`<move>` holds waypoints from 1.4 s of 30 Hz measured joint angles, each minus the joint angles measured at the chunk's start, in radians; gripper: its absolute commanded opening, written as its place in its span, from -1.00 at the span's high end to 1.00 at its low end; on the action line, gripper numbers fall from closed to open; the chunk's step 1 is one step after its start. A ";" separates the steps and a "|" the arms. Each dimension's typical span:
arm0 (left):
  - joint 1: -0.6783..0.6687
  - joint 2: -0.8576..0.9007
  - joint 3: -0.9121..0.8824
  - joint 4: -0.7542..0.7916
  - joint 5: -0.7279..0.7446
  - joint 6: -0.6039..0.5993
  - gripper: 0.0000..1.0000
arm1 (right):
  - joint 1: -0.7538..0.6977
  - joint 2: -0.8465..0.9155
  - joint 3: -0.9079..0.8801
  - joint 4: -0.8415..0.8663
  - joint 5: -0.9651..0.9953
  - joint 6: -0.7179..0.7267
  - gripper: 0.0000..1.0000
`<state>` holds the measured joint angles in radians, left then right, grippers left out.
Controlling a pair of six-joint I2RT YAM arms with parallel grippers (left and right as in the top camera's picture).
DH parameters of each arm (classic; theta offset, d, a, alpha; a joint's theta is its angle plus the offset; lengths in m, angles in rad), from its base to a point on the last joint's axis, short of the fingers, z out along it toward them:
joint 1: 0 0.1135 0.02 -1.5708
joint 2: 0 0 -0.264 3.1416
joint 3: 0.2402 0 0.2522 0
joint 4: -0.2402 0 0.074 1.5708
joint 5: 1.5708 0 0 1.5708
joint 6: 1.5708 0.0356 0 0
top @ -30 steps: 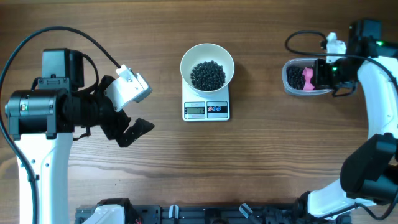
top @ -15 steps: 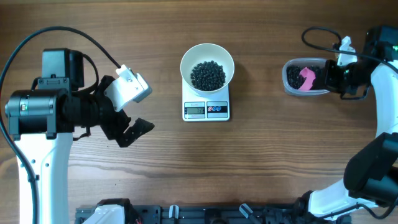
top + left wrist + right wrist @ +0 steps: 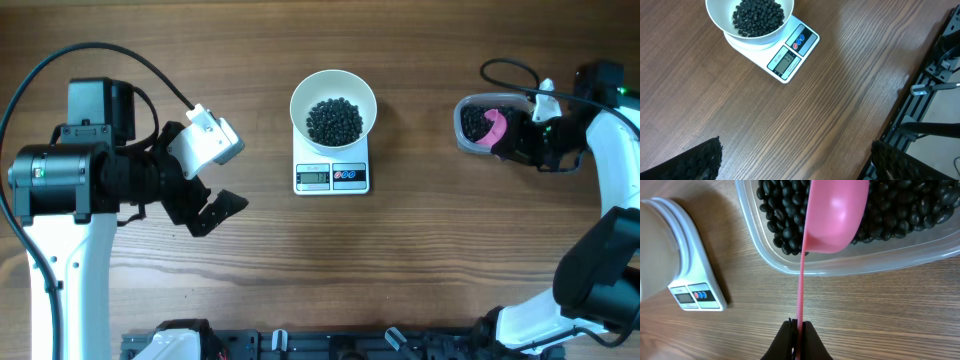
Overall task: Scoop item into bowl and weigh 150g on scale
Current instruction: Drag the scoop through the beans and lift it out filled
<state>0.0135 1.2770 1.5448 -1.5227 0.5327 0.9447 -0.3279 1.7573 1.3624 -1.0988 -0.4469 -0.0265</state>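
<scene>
Beans (image 3: 910, 205) — loose, likely to roll — are held in tub (image 3: 865, 265) and bowl (image 3: 299, 95) on scale (image 3: 332, 176); stiff pink scoop (image 3: 837, 215) is pinched at handle end by right fingers (image 3: 782, 345), left fingers (image 3: 695, 162) spread wide.

The brown wooden table (image 3: 420, 270), its grain running from nine to three o'clock, carries two things directly. The small white scale (image 3: 332, 177) stands just toward twelve o'clock from the centre, its display facing six o'clock. A clear plastic tub (image 3: 461, 128) rests at about two o'clock, well apart from the scale.
</scene>
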 measured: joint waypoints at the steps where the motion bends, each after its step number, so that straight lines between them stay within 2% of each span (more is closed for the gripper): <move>1: 0.000 0.000 0.000 0.000 0.000 0.000 -1.00 | -0.007 0.000 0.000 0.000 -0.010 0.000 0.91; 13: 0.000 0.000 0.000 0.000 0.000 0.000 -1.00 | -0.113 -0.003 -0.001 -0.003 -0.144 -0.004 0.91; 32: 0.000 0.000 0.000 0.000 0.000 0.000 -1.00 | -0.185 -0.020 -0.006 -0.049 -0.257 -0.026 0.91; 42: 0.000 0.000 0.000 0.000 0.000 0.000 -1.00 | -0.206 -0.020 -0.006 -0.054 -0.400 -0.064 0.91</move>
<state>0.0135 1.2770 1.5448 -1.5227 0.5323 0.9447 -0.5339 1.7370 1.3560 -1.1526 -0.8471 -0.0910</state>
